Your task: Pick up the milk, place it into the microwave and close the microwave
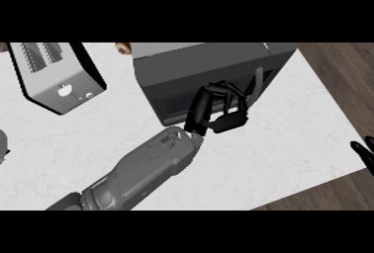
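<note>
Left hand [219,106] rests curled against the dark grey microwave [197,64] door.

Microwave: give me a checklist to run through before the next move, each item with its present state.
1. Microwave door shut: looks shut, ok.
2. Milk inside: not visible anywhere, cannot tell.
3. Left hand empty: fingers curled at the door front, nothing seen in them, ok.
4. Left hand free of the handle: fingers overlap it, cannot tell.
5. Right hand out of the way: at the view's right edge, ok.
6. Toaster away from the arm: ok.
</note>
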`<state>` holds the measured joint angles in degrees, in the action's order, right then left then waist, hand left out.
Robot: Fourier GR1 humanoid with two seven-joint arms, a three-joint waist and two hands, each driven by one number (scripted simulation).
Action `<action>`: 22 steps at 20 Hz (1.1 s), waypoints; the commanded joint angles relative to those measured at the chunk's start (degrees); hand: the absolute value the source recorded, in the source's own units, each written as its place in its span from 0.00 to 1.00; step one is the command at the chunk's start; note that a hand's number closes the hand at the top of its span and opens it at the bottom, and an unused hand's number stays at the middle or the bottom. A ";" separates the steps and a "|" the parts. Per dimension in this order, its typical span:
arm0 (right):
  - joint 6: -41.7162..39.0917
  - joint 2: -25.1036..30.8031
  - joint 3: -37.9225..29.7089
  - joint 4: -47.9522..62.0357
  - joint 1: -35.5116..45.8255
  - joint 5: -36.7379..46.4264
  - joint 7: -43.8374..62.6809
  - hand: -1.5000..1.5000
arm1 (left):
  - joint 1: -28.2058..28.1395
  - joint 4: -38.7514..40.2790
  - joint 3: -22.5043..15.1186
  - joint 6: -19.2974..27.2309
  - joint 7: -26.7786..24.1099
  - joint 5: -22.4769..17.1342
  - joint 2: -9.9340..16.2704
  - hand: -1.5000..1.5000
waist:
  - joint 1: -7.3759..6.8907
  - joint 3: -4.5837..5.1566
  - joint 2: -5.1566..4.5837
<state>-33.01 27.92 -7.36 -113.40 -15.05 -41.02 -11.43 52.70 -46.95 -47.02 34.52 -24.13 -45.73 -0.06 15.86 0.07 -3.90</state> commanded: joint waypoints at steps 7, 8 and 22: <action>-2.71 1.93 1.07 -2.06 0.50 -2.57 1.06 0.00 | 3.14 6.12 3.63 1.72 -4.48 -3.53 0.05 1.00 | 0.62 0.07 -1.06; -2.33 2.00 0.30 -1.70 0.87 -3.29 0.89 0.00 | 2.45 6.29 2.98 1.81 -5.01 -3.72 0.05 1.00 | 0.82 0.05 -1.28; -2.90 3.65 0.83 -4.39 0.68 -5.93 2.44 0.00 | 3.08 7.41 2.72 2.62 -9.02 -7.09 0.05 1.00 | 1.70 0.11 -1.54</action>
<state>-36.12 31.43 -6.42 -117.10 -14.36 -46.19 -9.16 52.75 -45.89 -48.26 37.05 -33.51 -51.28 -0.05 17.10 0.08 -4.57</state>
